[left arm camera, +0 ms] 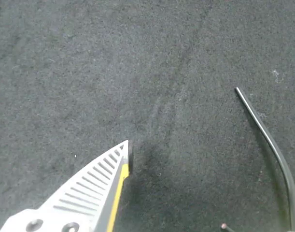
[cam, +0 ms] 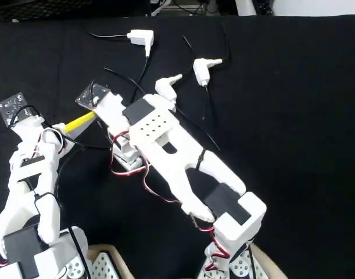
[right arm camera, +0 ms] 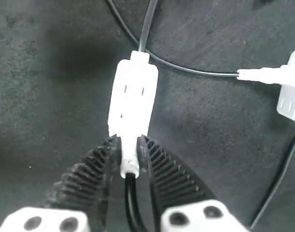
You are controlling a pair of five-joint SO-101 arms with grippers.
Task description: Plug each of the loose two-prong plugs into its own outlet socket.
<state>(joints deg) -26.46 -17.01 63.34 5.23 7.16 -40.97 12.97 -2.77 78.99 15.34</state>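
The outlet socket is held up above the black worktop with its slotted face turned up. Its long axis is set in line with the right gripper and points away from the wrist, and a pale cable leaves its far end. A narrow white plug is butted end to end against the near end of the socket, on the same axis. Its prongs are hidden, so it cannot be told how deep it is seated. The plug is pinched from both sides between the ribbed black fingers just behind the socket, and its black cable is led back between them.

The right arm is stretched diagonally from its base at the near edge towards the far left of the worktop.

The left arm is raised at the near left. The fingers of the left gripper, one of them white and ribbed with a yellow edge, are spread wide apart with nothing between them, low over bare worktop.

Three white connectors with black cables are spread on the far side: one, a second and a third.
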